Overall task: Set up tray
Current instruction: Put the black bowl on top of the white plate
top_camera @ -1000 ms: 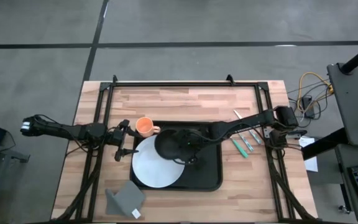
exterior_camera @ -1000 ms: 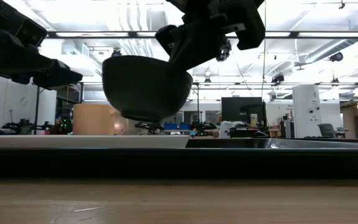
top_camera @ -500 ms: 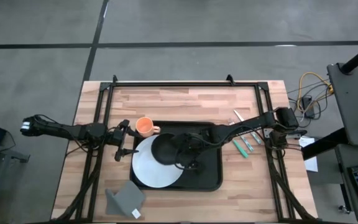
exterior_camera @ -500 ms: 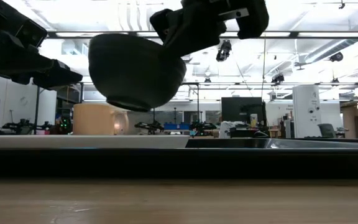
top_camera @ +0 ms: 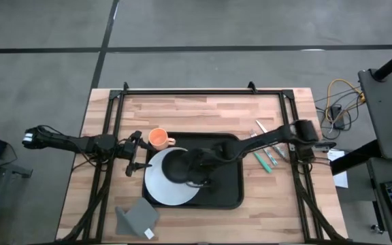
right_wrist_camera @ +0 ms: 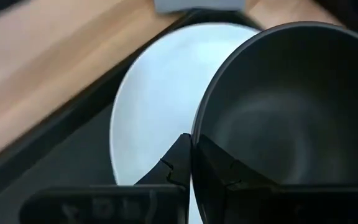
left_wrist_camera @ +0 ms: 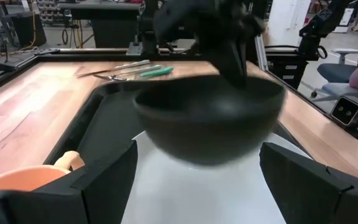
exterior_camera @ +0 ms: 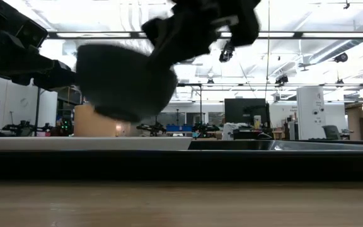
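Note:
A black bowl (top_camera: 175,165) hangs in my right gripper (top_camera: 197,163) above the white plate (top_camera: 160,194), which lies in the left part of the large black tray (top_camera: 230,194). In the low view the bowl (exterior_camera: 121,82) is well clear of the tray's rim (exterior_camera: 181,157). My left gripper (top_camera: 135,154) waits open at the tray's left edge, well above the table. Its wrist view shows the bowl (left_wrist_camera: 210,121) in front of it. An orange mug (top_camera: 158,138) stands by the tray's far left corner. My right gripper (right_wrist_camera: 193,155) is shut on the bowl's rim (right_wrist_camera: 194,134), on the side toward the table's right. One finger (right_wrist_camera: 222,174) is inside the bowl and one finger (right_wrist_camera: 178,163) outside. The fingers slant down from the right. The bowl is lifted clear, roughly upright, over the plate (right_wrist_camera: 154,93).
A grey folded napkin (top_camera: 138,216) lies on the wood near the table's near left edge. Cutlery with green handles (top_camera: 267,155) lies to the right of the tray. The tray's right half is bare.
My right gripper has carried the bowl toward the table's left, from over the tray's middle to over the plate, at about the same height. The hold on the rim has stayed shut.

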Controlling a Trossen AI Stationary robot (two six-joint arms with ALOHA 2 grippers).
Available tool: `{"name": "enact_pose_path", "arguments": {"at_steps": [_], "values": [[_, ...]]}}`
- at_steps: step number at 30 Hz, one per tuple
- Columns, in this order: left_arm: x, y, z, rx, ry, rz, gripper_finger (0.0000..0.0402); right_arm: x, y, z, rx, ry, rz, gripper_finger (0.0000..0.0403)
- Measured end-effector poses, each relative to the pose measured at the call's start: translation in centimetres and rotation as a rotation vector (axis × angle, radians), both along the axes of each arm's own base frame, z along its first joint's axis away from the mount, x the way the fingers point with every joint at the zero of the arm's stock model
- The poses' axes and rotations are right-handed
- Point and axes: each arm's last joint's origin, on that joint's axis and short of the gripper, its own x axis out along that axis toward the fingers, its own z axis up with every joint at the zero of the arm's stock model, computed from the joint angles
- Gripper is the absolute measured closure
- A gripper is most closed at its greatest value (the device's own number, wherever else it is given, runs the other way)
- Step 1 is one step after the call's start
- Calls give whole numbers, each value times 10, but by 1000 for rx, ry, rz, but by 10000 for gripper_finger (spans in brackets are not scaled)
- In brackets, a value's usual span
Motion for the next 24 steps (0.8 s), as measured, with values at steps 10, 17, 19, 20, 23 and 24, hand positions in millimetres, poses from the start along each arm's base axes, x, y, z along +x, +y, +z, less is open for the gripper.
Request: {"name": "enact_pose_path", "arguments": {"at_steps": [10,17,19,20,23,24], "values": [[1,0,-2,2,16,-1,86,29,14,-7,-69,84,35,394],[1,0,-1,2,13,0,86,31,15,-19,-80,107,59,394],[1,0,-1,2,14,0,86,32,15,-24,-90,113,72,394],[1,0,-1,2,14,0,86,33,15,-25,-91,113,74,394],[1,0,-2,2,16,0,86,34,15,-25,-91,106,74,394],[1,0,-2,2,16,0,86,35,16,-25,-92,100,76,394]]}}
